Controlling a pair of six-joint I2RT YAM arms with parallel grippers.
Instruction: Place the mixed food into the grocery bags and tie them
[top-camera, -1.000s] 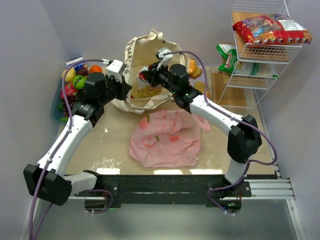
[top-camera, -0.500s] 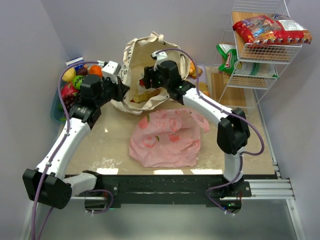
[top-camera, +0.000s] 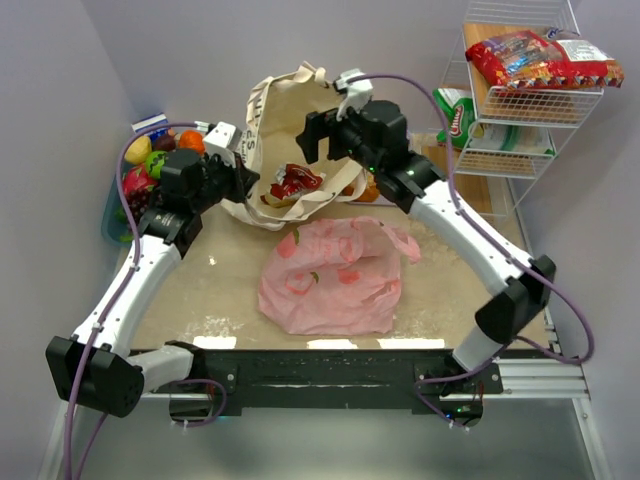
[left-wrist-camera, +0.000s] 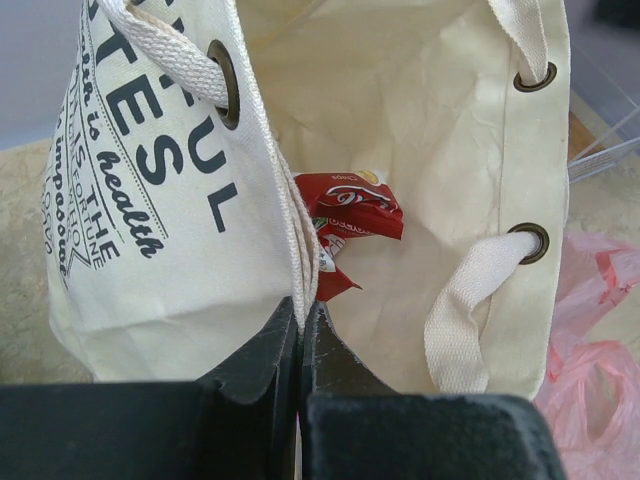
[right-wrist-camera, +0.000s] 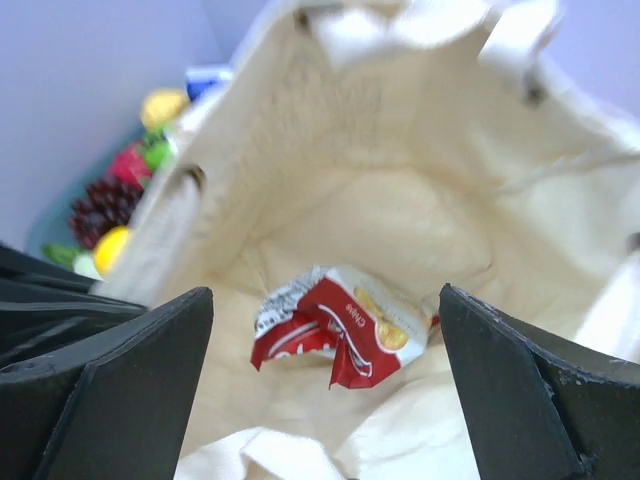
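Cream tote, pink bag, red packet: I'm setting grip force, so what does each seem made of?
Cream tote: likely matte woven canvas, judging by its stiff folds and coarse-woven handles. Pink bag: probably thin, slightly glossy plastic film; it lies limp and crumpled. Red packet: seemingly shiny foil or plastic wrapper, sharply creased.

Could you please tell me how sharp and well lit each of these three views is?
Right wrist view: soft throughout, the cream canvas tote and the colourful fruit behind it blurred, the red crinkly snack packet with print barely legible. Left wrist view: crisp, the tote's dark lettering readable, the left gripper a dark mass. Top external view: even light, mostly sharp, but the moving right arm blurred.
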